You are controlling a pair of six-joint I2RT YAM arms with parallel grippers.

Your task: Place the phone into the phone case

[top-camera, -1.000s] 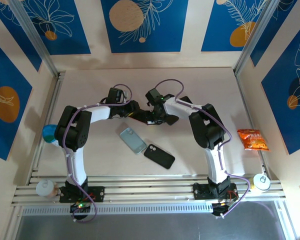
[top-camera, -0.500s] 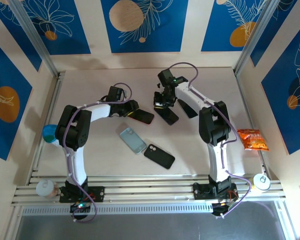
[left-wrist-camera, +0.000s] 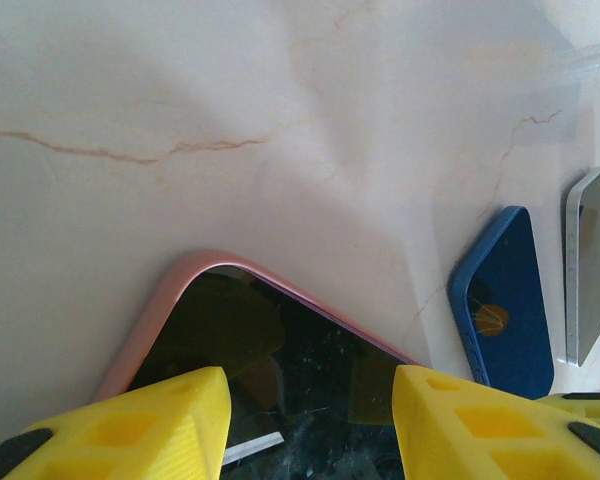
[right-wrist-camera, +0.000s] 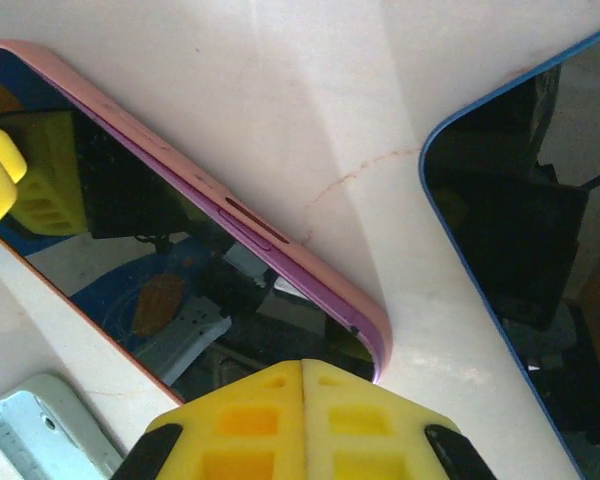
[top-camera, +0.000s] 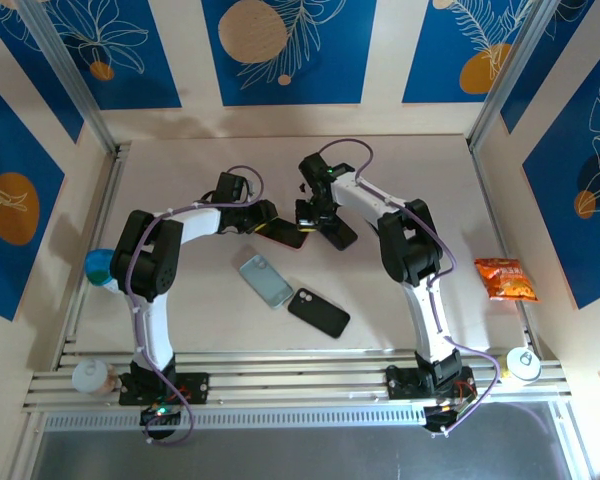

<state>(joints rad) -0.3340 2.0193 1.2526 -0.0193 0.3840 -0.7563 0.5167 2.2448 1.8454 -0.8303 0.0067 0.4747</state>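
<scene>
Top view is bright and even, lit from overhead, table sharp, only soft pale shadows beside my arms. Left wrist view: tabletop washed out from 12 to 2 o'clock, greyer shade toward 8. My left fingers are blurry at 6, pink-edged phone screen dark with dim, smeary reflections. Right wrist view: that screen mirrors crisply from 9 to 6. Blue phone at 3 reflects dark shapes, soft shadow along its edge, my right fingers out of focus at 6
</scene>
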